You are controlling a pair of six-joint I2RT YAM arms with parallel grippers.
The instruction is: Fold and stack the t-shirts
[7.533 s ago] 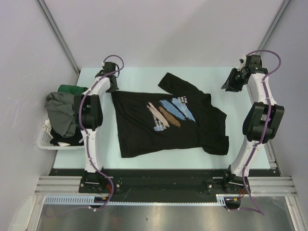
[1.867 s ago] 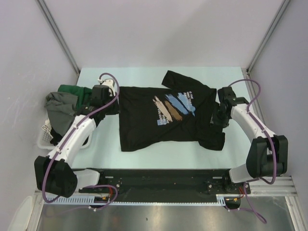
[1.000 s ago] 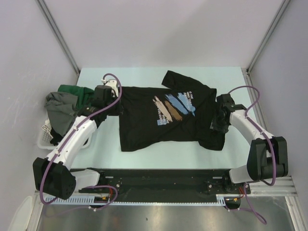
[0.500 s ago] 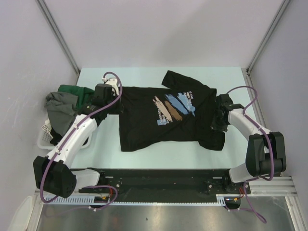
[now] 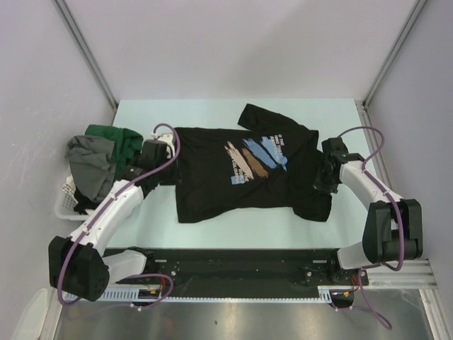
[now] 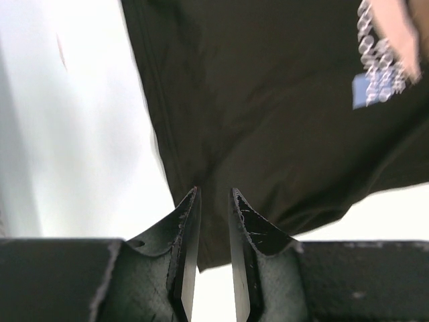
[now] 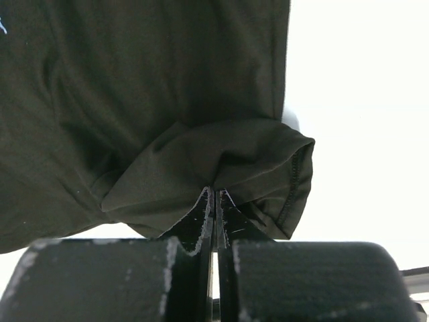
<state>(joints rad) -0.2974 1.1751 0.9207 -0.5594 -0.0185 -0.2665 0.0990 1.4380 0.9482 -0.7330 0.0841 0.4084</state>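
A black t-shirt (image 5: 241, 188) with a blue, brown and white brushstroke print (image 5: 251, 161) lies spread on the pale table (image 5: 212, 113). My left gripper (image 5: 167, 172) is at the shirt's left edge. In the left wrist view my left gripper (image 6: 213, 196) is open by a narrow gap, and the shirt's edge (image 6: 268, 121) lies beneath it, not gripped. My right gripper (image 5: 320, 185) is at the shirt's right sleeve. In the right wrist view my right gripper (image 7: 214, 191) is shut on a fold of that sleeve (image 7: 221, 157).
A white slatted basket (image 5: 65, 207) stands at the table's left edge. It holds a heap of a dark green shirt (image 5: 113, 136), a grey shirt (image 5: 88, 159) and black cloth (image 5: 95, 202). Grey walls enclose the table on three sides.
My left gripper has drawn back along the shirt's left edge toward the near side. My right gripper stays at the sleeve. The shirt has shifted slightly since the earliest frame.
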